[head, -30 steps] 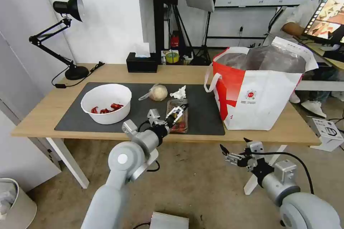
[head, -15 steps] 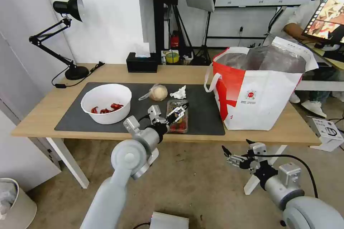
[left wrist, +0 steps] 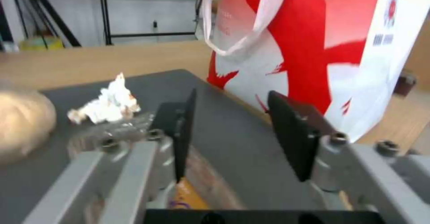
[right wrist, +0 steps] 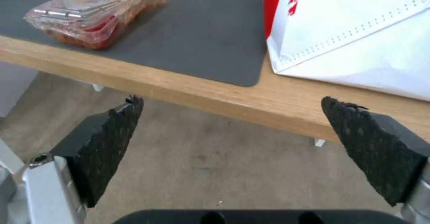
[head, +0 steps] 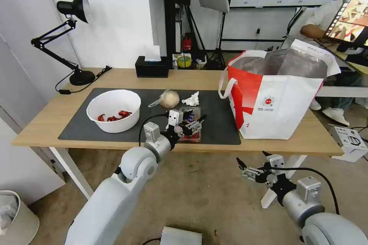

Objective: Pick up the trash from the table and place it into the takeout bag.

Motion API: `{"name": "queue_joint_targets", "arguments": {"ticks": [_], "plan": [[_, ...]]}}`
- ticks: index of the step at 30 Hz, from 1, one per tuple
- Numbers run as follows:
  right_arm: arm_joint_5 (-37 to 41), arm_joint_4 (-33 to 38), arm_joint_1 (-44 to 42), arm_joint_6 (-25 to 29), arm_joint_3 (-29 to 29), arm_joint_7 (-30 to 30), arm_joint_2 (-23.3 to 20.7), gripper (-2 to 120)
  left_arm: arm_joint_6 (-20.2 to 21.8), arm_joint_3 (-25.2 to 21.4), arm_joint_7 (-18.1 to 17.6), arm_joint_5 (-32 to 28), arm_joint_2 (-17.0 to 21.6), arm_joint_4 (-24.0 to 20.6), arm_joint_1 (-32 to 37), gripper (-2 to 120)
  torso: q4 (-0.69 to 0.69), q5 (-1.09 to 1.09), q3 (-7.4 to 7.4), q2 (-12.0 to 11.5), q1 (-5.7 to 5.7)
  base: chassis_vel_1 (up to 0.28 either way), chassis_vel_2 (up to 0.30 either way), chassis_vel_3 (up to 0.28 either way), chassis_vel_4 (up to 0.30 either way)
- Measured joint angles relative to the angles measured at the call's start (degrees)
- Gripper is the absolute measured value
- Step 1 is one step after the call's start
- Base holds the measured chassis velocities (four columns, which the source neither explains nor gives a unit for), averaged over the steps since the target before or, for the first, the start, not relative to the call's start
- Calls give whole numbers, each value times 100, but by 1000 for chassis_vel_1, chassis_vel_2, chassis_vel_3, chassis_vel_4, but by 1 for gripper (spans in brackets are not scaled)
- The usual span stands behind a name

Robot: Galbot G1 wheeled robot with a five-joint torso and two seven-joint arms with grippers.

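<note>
On the table the dark mat holds the trash: a white bowl with red scraps, a tan wrapped ball, a crumpled tissue and a clear clamshell tray. My left gripper hovers open just above the tray. The tissue and the takeout bag lie beyond it. The takeout bag stands open at the table's right. My right gripper hangs open in front of the table's front edge, and nothing sits between its fingers.
A black desk lamp stands at the back left of the table and a black tissue box at the back middle. A white bin stands on the floor at the left. A grey box lies on the floor near my base.
My left gripper has turned at the wrist and pushed forward and right over the clamshell tray. The right arm has hardly moved.
</note>
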Motion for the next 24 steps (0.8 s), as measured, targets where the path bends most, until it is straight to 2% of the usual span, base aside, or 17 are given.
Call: {"name": "queue_joint_targets", "arguments": {"ticks": [1, 3, 6, 7, 10, 12, 15, 24], "plan": [[-1, 0, -8, 0, 3, 0, -1, 100, -4, 28, 83, 103, 64, 44, -71, 37, 0, 0, 0, 0, 0, 0, 0, 0, 0], [-1, 1, -14, 0, 9, 0, -3, 100, 4, 44, 117, 137, 105, 66, -123, 34, 0, 0, 0, 0, 0, 0, 0, 0, 0], [-1, 2, -25, 3, 27, 3, -10, 100, 197, 65, 304, 284, 278, 110, -273, 17, 0, 0, 0, 0, 0, 0, 0, 0, 0], [-1, 2, -25, 3, 27, 3, -10, 100, 197, 65, 304, 284, 278, 110, -273, 17, 0, 0, 0, 0, 0, 0, 0, 0, 0], [-1, 3, -25, 6, 32, 4, -10, 100, 375, 127, 507, 812, 466, 111, -251, 5, 0, 1, 0, 0, 0, 0, 0, 0, 0], [-1, 3, -24, 7, 41, 5, -10, 100, 397, 158, 567, 1010, 526, 111, -224, 0, 1, 0, 0, 0, 0, 0, 0, 0, 0], [-1, 1, -18, 9, 50, 5, -12, 100, 405, 194, 623, 1193, 603, 126, -182, 0, 0, 1, 0, 0, 0, 0, 0, 0, 0], [0, -7, -9, 10, 48, 5, 7, 100, 406, 239, 697, 1183, 641, 203, -211, 0, 0, 0, 0, 0, 0, 0, 0, 0, 0]]}}
